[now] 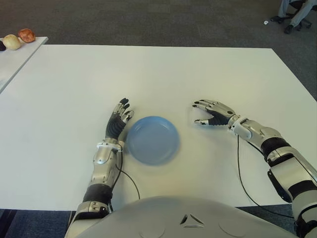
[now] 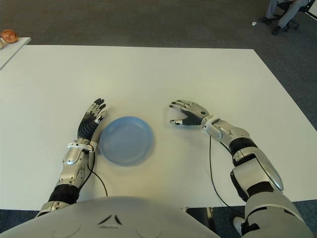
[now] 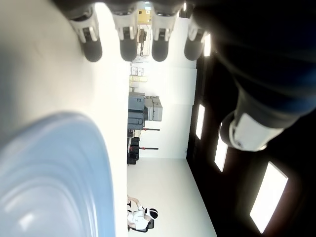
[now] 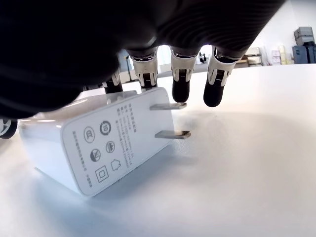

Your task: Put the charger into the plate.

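White table carrying blue plate. Left robot hand on its side beside plate's left edge, fingers extended, holding nothing. Right robot hand right of plate, arched over charger, fingers spread, grasp not closed. Charger lying on table, prongs exposed.

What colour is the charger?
White, with grey symbols on the charger; the right wrist view shows it best.

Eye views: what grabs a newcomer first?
The round light-blue plastic plate sits empty near the front of the white table, flanked by both hands. The right robot hand arches over a white rectangular two-prong charger lying on the table right of the plate, not yet gripped. The left robot hand rests on its side, fingers extended, beside the plate's left edge.
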{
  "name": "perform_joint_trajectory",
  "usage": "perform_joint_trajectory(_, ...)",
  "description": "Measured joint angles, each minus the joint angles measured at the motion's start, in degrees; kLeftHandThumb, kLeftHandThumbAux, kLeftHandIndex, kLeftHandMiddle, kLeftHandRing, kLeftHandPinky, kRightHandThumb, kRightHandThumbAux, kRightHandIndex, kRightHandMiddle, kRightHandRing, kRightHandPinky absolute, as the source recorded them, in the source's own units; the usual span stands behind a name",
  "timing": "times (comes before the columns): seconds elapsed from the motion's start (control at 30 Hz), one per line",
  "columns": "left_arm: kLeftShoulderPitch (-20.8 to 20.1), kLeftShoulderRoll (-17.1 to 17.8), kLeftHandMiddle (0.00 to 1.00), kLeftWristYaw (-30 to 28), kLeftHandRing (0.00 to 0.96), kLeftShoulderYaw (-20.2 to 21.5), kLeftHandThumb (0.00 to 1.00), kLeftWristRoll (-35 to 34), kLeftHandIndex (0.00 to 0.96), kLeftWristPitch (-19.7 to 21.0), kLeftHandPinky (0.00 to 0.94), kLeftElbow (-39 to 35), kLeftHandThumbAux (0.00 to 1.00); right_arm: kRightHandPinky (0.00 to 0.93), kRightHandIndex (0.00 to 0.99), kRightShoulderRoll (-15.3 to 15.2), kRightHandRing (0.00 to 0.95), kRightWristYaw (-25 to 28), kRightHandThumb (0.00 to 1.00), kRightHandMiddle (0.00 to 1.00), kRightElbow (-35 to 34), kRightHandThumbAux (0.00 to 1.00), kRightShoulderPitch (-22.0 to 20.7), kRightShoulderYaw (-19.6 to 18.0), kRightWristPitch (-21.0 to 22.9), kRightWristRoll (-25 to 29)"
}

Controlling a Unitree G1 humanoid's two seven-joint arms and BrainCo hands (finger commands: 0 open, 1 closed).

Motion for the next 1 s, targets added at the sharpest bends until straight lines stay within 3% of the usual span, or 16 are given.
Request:
perform_joint_trajectory(0.2,0.0,0.1,0.047,-0.1,0.038,0.0,0.000,0.0,0.003,0.0,0.055,0.0,0.595,0.000,0.000,-1.1,0.000,-0.6,0.231,0.000,-1.0,0.130,0.0,0.4,-0.3,-0.4)
perform_joint_trajectory(0.63,-0.2,0.4,0.051,-0.6,0.038,0.5,0.000,-0.5,0.006,0.0,0.053,0.4,0.575,0.000,0.000,-5.0,0.000,-8.0,0.258,0.000,-2.0,0.140,-0.9,4.1,1.1,-8.5)
perform_joint_trajectory(1.0,-0.3,0.6,0.054,-1.1,0.039,1.3,0.000,-0.9,0.007,0.0,0.052,0.5,0.568,0.000,0.000,-5.3,0.000,-12.9,0.281,0.000,-0.7,0.144,-2.5,7.1,1.9,-11.6)
